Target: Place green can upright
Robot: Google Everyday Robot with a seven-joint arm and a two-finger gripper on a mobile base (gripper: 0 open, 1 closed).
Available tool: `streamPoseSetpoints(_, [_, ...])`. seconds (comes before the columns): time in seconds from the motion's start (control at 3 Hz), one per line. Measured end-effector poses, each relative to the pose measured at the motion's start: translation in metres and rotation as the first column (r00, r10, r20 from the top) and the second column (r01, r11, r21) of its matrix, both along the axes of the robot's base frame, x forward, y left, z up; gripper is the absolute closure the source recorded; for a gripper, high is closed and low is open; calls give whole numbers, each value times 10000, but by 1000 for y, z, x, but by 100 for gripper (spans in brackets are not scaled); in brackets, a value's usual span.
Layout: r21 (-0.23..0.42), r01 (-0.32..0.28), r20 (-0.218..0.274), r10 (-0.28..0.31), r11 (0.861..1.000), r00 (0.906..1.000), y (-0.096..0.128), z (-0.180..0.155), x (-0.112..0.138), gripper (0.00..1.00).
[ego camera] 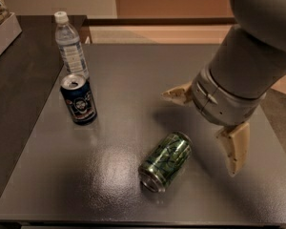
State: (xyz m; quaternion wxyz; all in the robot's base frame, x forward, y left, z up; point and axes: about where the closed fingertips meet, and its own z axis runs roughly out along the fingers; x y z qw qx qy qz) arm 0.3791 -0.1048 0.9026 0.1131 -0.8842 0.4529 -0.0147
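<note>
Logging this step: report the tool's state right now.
Tool: open, holding nothing, fingers spread wide just right of the green can, which lies on its side.

The green can (166,161) is laid on its side on the grey bench (128,66). The gripper (199,134) is held just right of it, fingers (234,149) spread wide apart. A dark blue can (78,99) and a water bottle (71,44) are seen upright, well to the left.
</note>
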Motion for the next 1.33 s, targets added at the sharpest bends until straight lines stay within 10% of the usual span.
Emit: streamPoseSetpoints(1.33, [-2236, -1260, -527, 1171, 9665, 9917, 29, -57, -11, 0])
